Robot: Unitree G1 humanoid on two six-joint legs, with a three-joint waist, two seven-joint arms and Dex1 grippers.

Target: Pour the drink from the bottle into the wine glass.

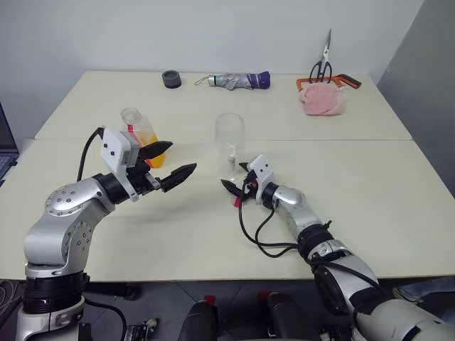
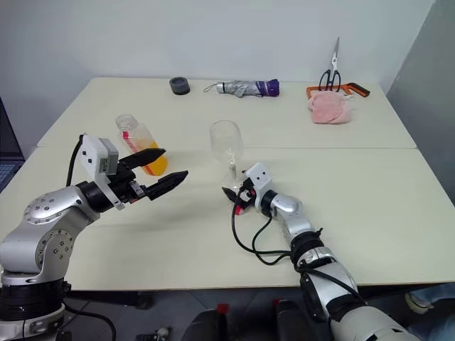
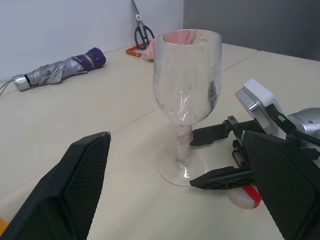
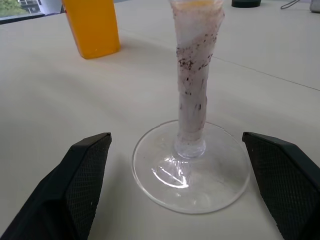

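Right tool (image 1: 234,186) is sitting low on the table (image 1: 370,177), fingers spread wide with nothing in them, right at the foot of the wine glass (image 1: 230,142). From its wrist camera the stem stands between the two fingers, but they aren't touching it. Left tool (image 1: 168,163) is up in the air, also wide open and empty, just in front of the bottle (image 1: 140,135), not gripping it.

So I'd say we're at the very start: nothing is grabbed, and the glass looks empty. The drink (image 1: 148,148) is all in the bottle, filling roughly the lower half. I can't make out a cap on it, though there's a small red-and-white thing (image 3: 245,197) on the table by the right tool, which might be it.

Next up, I reckon: left tool reaches forward around the bottle and closes, right tool backs away from the glass, still open, then lift and tilt.

Count: one bottle, one wine glass, two tools. Far edge of the table: one roll of tape (image 1: 170,78), one folded umbrella (image 1: 234,81), one pair of scissors (image 1: 322,64), one pink cloth (image 1: 323,100).
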